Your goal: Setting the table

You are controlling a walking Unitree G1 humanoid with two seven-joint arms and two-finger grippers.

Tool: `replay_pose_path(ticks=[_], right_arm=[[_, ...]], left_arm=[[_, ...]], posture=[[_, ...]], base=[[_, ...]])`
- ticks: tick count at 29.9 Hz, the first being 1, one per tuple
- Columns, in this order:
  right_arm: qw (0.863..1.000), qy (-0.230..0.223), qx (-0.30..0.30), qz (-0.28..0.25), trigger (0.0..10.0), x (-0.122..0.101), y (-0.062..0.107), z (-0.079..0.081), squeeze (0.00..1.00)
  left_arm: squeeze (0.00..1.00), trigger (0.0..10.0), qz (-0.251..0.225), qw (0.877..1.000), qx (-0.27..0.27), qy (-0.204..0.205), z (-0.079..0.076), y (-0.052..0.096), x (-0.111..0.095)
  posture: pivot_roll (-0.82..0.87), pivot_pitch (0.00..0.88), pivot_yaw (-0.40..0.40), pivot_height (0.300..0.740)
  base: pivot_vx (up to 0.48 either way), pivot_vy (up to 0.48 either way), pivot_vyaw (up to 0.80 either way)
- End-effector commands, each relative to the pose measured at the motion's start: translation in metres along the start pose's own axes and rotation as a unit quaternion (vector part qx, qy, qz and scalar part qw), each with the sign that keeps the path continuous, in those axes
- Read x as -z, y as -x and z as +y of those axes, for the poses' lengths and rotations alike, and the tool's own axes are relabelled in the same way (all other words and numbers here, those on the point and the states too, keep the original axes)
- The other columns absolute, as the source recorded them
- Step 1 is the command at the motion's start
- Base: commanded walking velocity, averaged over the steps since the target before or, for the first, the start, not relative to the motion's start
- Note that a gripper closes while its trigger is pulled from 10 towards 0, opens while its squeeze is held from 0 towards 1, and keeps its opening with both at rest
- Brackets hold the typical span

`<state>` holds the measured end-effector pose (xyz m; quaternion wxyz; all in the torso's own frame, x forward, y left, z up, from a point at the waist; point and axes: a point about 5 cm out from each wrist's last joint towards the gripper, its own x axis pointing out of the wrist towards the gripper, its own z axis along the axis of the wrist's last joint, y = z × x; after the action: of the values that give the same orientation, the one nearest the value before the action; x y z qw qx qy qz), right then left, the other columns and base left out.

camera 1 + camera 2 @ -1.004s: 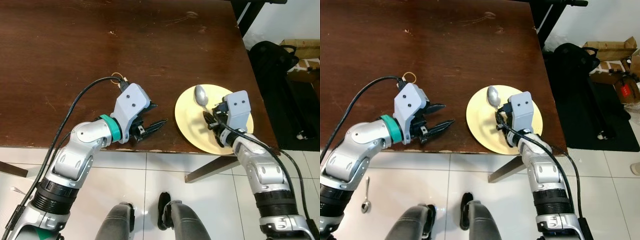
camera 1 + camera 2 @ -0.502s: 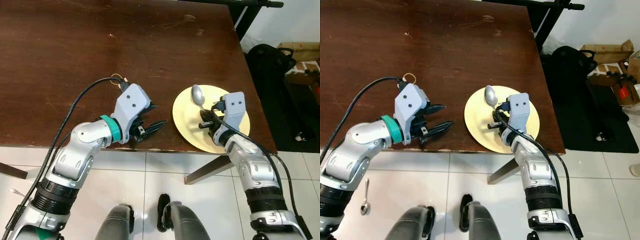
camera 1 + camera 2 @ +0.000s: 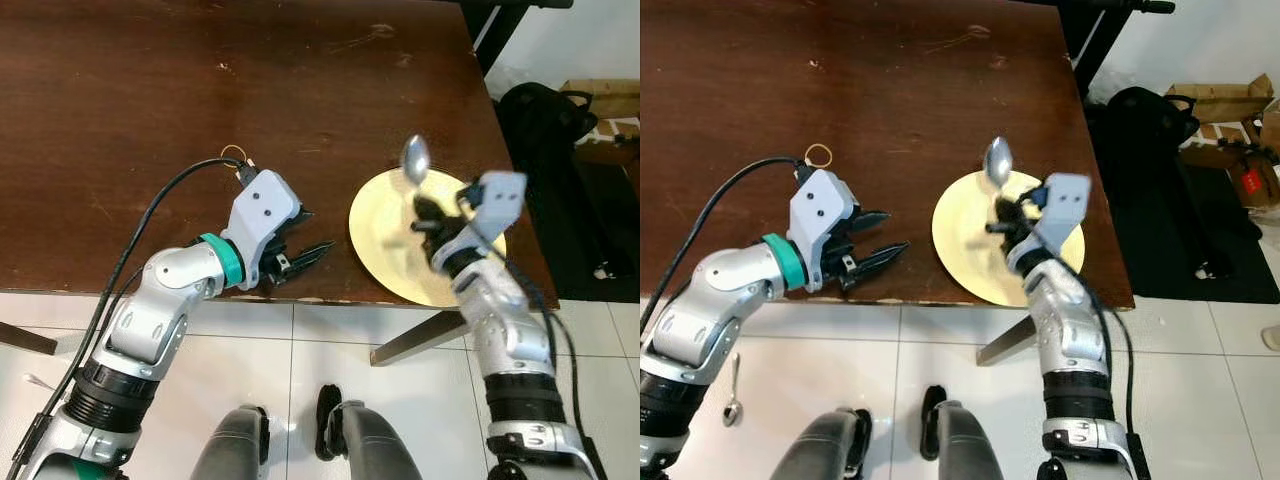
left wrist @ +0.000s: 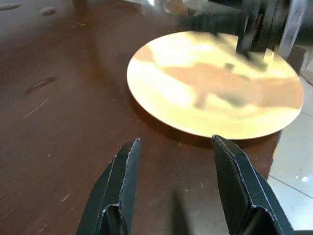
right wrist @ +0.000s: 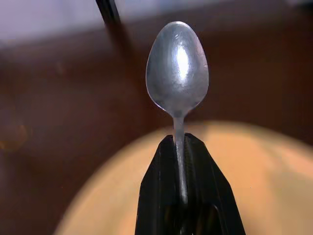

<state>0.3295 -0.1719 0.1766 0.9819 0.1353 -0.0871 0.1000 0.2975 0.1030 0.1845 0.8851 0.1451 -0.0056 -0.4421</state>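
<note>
A yellow plate [image 3: 390, 250] lies near the front right corner of the dark wooden table [image 3: 150, 110]. Above the plate my right gripper [image 3: 425, 215] is shut on the handle of a silver spoon [image 3: 415, 158], whose bowl points up and away over the plate's far rim. The right wrist view has the spoon's [image 5: 177, 68] handle pinched between the black fingers [image 5: 156, 196], with the plate [image 5: 274, 186] below. Left of the plate, my left gripper [image 3: 300, 250] rests low over the table near its front edge, open and holding nothing. Its two fingers [image 4: 122, 186] point at the plate [image 4: 210, 83].
A small yellow ring [image 3: 819, 155] lies on the table behind the left wrist. Another spoon [image 3: 731, 395] lies on the white tiled floor at the left. A black bag [image 3: 545, 110] and cardboard boxes [image 3: 1225, 100] sit on the floor right of the table.
My right gripper has lifted and tilted, raising the spoon from over the plate so its bowl now stands above the far rim. The left arm has stayed where it was.
</note>
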Motion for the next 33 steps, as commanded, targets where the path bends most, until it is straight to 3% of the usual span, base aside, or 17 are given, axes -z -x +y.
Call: replay_pose_path(ticks=[1,10,11,12,20,27,33], right_arm=[[0.999,-0.003,0.0,-0.036,0.0,-0.014,0.001,0.003,0.0],[0.994,0.03,0.014,-0.105,0.0,-0.04,0.002,0.015,0.0],[0.993,0.035,0.018,-0.108,4.5,-0.041,0.003,0.016,0.0],[0.993,0.038,0.03,-0.106,10.0,-0.039,0.005,0.015,0.0],[0.989,0.042,0.106,-0.09,10.0,-0.026,0.012,0.011,0.0],[0.989,0.031,0.116,-0.082,10.0,-0.022,0.008,0.016,0.0],[0.989,0.029,0.124,-0.077,10.0,-0.021,0.006,0.015,0.0]], left_arm=[[0.0,10.0,0.006,1.0,-0.004,0.003,-0.002,-0.001,0.002],[0.0,10.0,-0.011,0.994,-0.109,0.024,0.013,0.001,0.0],[0.0,10.0,-0.013,0.991,-0.128,0.029,0.016,0.002,0.0],[0.0,10.0,-0.016,0.988,-0.15,0.036,0.019,0.004,-0.001],[0.0,10.0,-0.017,0.96,-0.271,0.07,0.028,0.009,0.005],[0.0,10.0,-0.034,0.943,-0.324,0.069,0.038,0.007,0.002],[0.0,10.0,-0.037,0.941,-0.329,0.071,0.039,0.006,0.0]], posture=[[0.2,0.165,-0.029,0.74],[0.2,0.155,-0.02,0.74],[0.2,0.155,-0.02,0.74],[0.2,0.149,-0.013,0.74],[0.21,0.142,-0.004,0.74],[0.2,0.131,-0.012,0.74],[0.2,0.13,-0.013,0.74]], base=[[0.0,0.0,0.0],[0.0,0.0,0.0],[0.0,0.0,0.0],[0.0,0.0,0.0],[0.0,0.0,0.0],[0.0,0.0,0.0],[-0.281,0.0,0.0]])
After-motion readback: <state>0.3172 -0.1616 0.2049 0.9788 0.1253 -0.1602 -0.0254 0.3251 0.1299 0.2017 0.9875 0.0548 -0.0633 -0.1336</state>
